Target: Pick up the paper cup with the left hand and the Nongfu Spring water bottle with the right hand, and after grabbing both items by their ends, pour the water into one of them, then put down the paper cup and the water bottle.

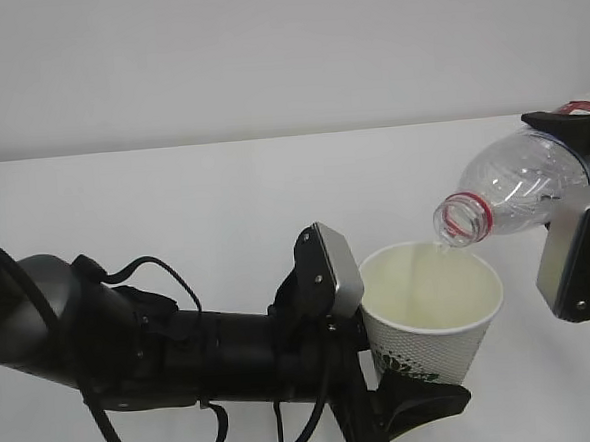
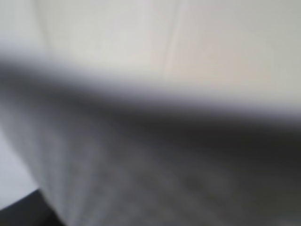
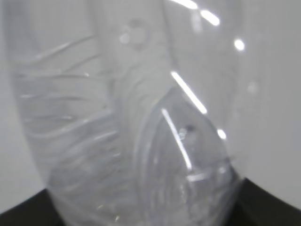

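The white paper cup [image 1: 436, 308], with a dark green print low on its side, stands upright above the table. My left gripper [image 1: 380, 344] is shut on it, its grey plate against the cup's left wall. The clear ribbed Nongfu Spring water bottle [image 1: 518, 179] lies tilted, its open mouth and red neck ring just over the cup's far rim. My right gripper [image 1: 580, 192] is shut on the bottle's body. A thin trickle of water [image 1: 440, 247] leaves the mouth into the cup. The cup's blurred wall [image 2: 141, 56] fills the left wrist view. The bottle [image 3: 131, 117] fills the right wrist view.
A white table [image 1: 173, 198] stretches behind both arms to a plain pale wall [image 1: 265, 53]. The black left arm [image 1: 132, 341] with its cables lies across the lower left.
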Robot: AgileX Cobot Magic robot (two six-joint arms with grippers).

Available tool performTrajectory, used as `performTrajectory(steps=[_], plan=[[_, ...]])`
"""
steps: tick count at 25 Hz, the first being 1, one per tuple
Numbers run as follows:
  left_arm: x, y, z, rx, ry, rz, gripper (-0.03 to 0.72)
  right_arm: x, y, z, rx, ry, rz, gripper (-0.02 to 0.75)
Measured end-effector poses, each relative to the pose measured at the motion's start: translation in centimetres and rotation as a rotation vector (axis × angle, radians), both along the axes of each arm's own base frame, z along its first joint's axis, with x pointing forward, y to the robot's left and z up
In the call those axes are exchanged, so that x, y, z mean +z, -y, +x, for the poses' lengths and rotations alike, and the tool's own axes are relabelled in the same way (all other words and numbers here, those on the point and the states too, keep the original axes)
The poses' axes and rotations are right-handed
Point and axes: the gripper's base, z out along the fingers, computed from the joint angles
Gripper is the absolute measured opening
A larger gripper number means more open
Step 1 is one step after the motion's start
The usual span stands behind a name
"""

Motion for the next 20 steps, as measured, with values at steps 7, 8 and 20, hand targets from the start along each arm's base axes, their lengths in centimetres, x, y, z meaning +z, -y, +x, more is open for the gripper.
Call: performTrajectory(steps=[7, 8, 20], plan=[[0.0, 0.0, 0.0, 0.0, 0.0, 0.0, 0.517, 0.02, 0.0, 0.0, 0.0, 0.002, 0.0, 0.445], [0.0, 0.0, 0.0, 0.0, 0.0, 0.0, 0.517, 0.02, 0.0, 0.0, 0.0, 0.003, 0.0, 0.445], [0.0, 0.05, -0.07, -0.002, 0.0, 0.0, 0.517, 0.06, -0.01, 0.01, 0.001, 0.007, 0.0, 0.445]])
